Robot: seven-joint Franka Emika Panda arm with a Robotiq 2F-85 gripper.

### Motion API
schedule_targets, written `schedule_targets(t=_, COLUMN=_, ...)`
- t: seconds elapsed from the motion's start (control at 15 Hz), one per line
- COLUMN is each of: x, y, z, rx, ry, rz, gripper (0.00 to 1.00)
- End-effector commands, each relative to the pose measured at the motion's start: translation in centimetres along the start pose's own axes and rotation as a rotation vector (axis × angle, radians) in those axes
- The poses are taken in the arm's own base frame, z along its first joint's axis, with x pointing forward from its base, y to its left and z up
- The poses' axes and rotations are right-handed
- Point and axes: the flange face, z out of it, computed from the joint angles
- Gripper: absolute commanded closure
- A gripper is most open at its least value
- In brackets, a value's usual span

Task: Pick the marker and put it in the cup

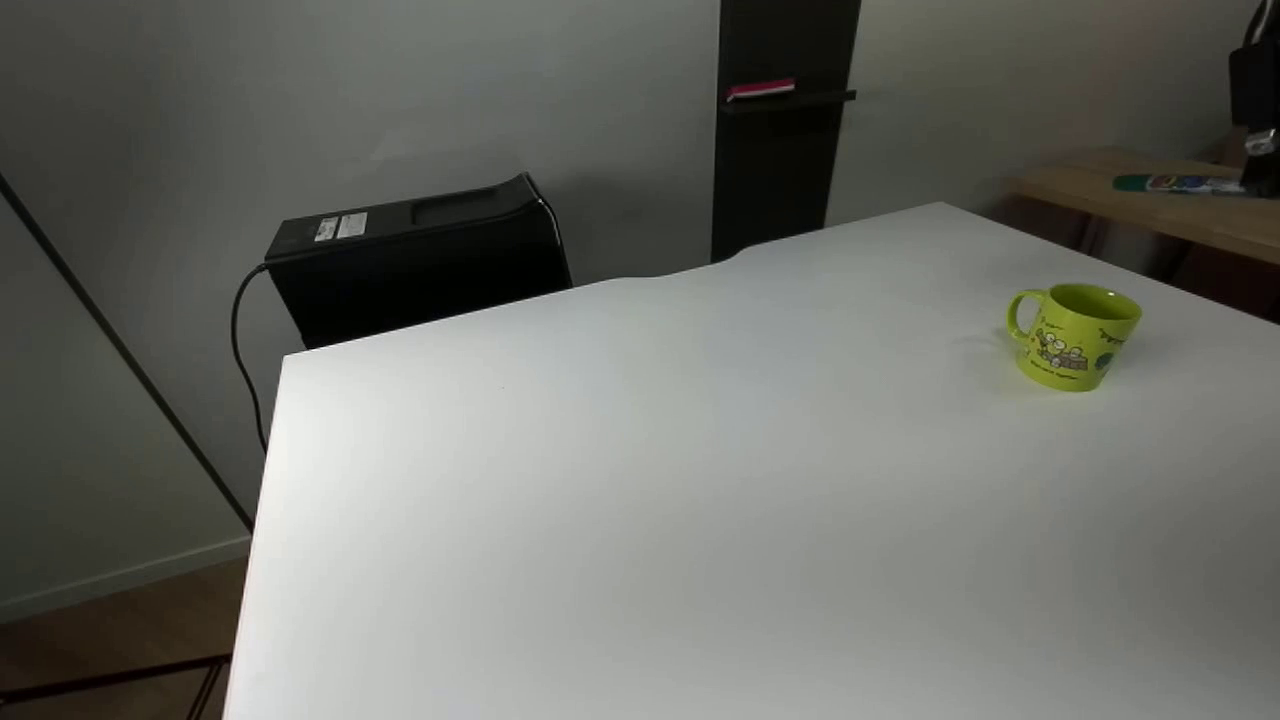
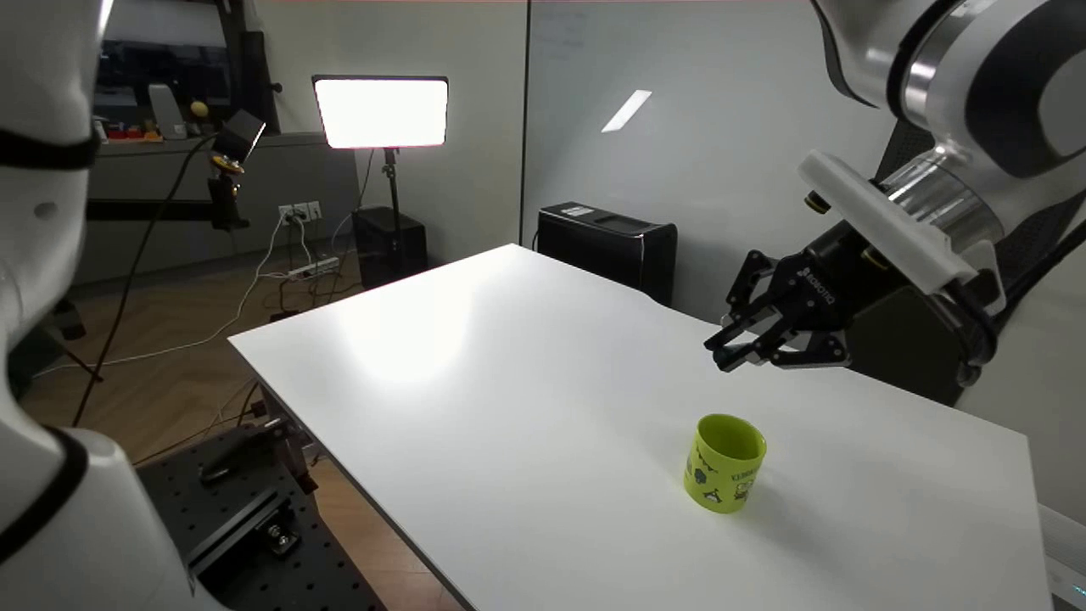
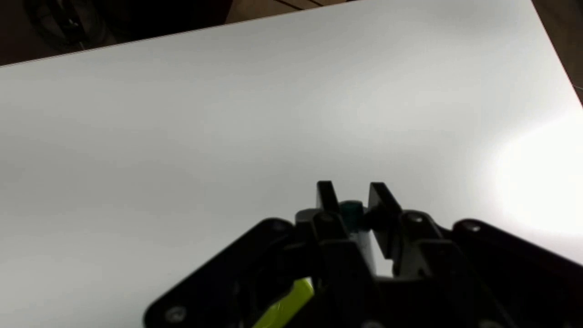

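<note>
A: Where is the marker (image 1: pixel 1181 184)?

B: It hangs in midair, clasped by a black gripper (image 3: pixel 351 196). In an exterior view it looks nearly level, green end pointing away from the gripper, which the frame's edge cuts off.

A: And the fingers (image 3: pixel 384 202)?

B: They are closed on the marker. Seen from the wrist, its dark teal end shows, blurred, between the two black tips.

A: Where does the cup (image 1: pixel 1058 352) sit?

B: Lime green and glossy, it stands upright on a white table (image 2: pixel 475 399) in both exterior views, lower than the gripper and apart from it. Its side handle (image 1: pixel 1012 318) and printed cartoon figures show in an exterior view; a patch of the same green appears partly behind the gripper in the wrist view.

A: And around the table?

B: A white robot arm (image 2: pixel 976 170) reaches in above it. A black casing (image 2: pixel 602 242) stands beyond the table's edge, near the wall (image 1: pixel 620 130), and a lit lamp panel (image 2: pixel 382 114) glows farther back. In an exterior view, a red item (image 1: pixel 765 87) rests on a dark ledge (image 1: pixel 825 99).
</note>
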Motion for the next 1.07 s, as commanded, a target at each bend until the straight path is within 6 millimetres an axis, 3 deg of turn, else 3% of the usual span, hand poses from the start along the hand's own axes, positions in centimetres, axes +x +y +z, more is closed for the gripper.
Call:
schedule_targets(t=0.0, x=2.4, y=0.9, z=-0.7, rx=0.088, ry=-0.02, rz=0.071, gripper=0.94)
schedule_targets(t=0.53, x=5.2, y=1.4, z=1.1, rx=0.269, ry=-0.075, rz=0.186, gripper=0.94)
schedule_targets(t=1.0, x=5.7, y=1.7, z=3.7, rx=0.396, ry=-0.123, rz=0.235, gripper=0.94)
